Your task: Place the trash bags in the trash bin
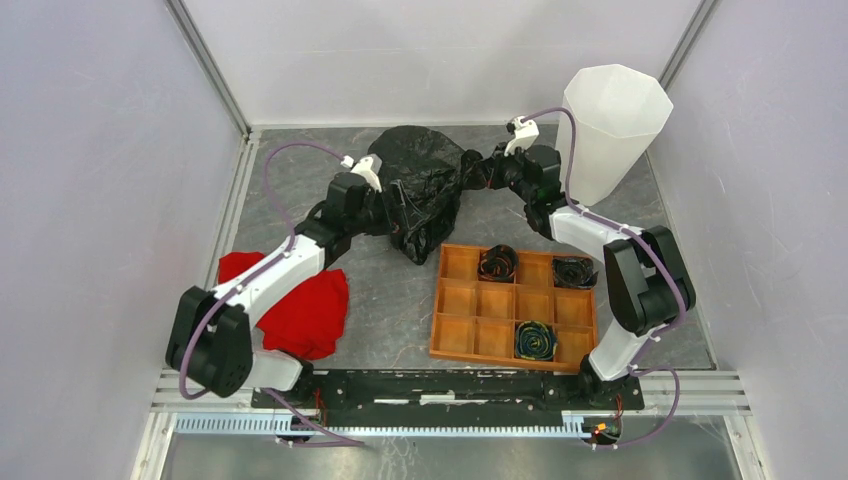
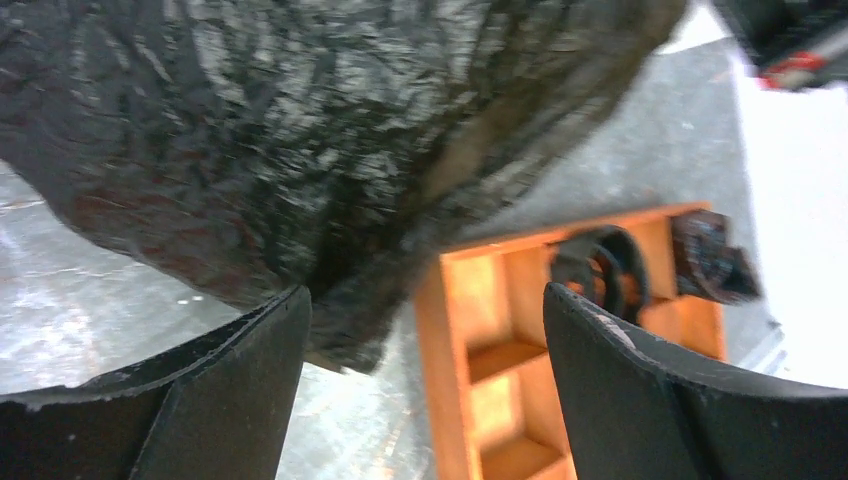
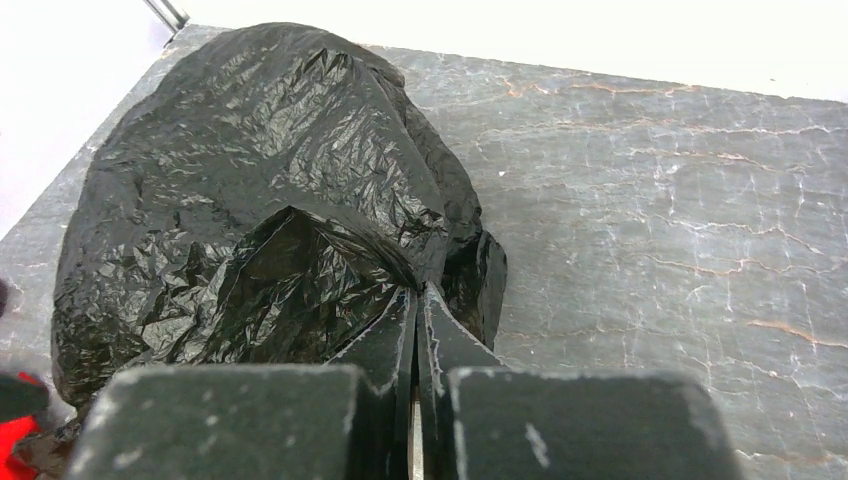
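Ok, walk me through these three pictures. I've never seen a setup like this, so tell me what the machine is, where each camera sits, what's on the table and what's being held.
These are two robot arms bolted at the table's near edge. The wide picture looks down from above and behind them; the other two come from cameras on each wrist, looking past that arm's own fingers.

On the table lie an unfolded black trash bag, a tall white trash bin, an orange tray holding three rolled bags, and a red cloth.

The right gripper is shut, pinching an edge of the unfolded bag. The left gripper is open, its fingers either side of the bag's hanging edge, not closed on it.
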Controlling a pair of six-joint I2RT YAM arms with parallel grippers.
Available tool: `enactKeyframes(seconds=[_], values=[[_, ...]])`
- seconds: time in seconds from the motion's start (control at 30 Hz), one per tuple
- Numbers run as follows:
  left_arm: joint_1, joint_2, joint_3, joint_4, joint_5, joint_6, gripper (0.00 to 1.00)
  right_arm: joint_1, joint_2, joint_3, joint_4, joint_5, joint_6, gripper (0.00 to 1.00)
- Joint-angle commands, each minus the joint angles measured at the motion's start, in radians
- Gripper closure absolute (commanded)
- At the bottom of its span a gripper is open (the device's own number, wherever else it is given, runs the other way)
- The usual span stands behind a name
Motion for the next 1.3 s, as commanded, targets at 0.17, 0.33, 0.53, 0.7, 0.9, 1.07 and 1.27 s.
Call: enactKeyframes(seconds=[0.17,0.33,0.53,0.7,0.9,1.07,1.27], values=[[-0.005,0.117,0.052,0.045,-0.107,0.094,0.31,-0.009,-0.002,0.053,0.03,-0.052,0.012,1.0],[-0.018,0.132,0.046,-0.024,-0.18,0.067,0.57,-0.011,-0.002,0.069,0.031,-0.056,0.027,1.0],[-0.013,0.044,0.055,-0.12,-0.258,0.019,0.93,-0.01,-0.002,0.112,0.02,-0.024,0.095,1.0],[0.04,0.037,0.364,-0.297,-0.245,0.042,0.98,0.001,0.002,0.217,0.011,0.008,0.187,0.99],[0.088,0.11,1.002,-0.622,-0.357,0.152,0.98,0.005,-0.019,0.468,-0.162,0.156,0.196,1.0],[0.089,-0.012,0.83,-0.643,-0.359,0.132,0.98,0.007,-0.087,0.415,-0.197,0.234,0.148,1.0],[0.09,-0.22,0.247,-0.496,-0.26,0.04,0.98,0.012,-0.107,0.119,-0.117,0.113,0.134,1.0]])
